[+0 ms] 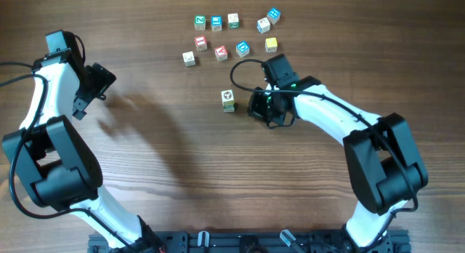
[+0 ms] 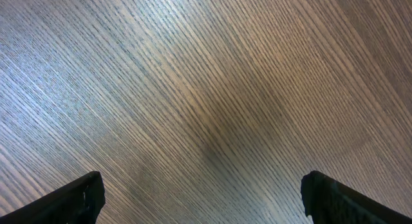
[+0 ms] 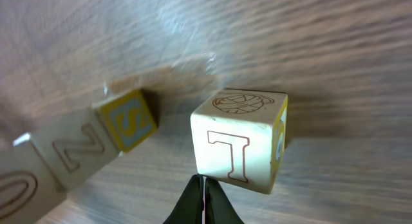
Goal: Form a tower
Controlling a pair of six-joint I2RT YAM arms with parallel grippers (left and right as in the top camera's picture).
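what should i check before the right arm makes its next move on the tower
1. right fingers carrying nothing: ok, shut and empty, just short of the T cube.
2. right fingers ready to grasp: not ok, they would need to open first.
3. left fingers out of the way: ok, open over bare table, far to the left side.
4. tower straight and steady: cannot tell, the overhead view shows mostly its top.
5. loose cubes available: ok, a cluster lies beyond the tower.
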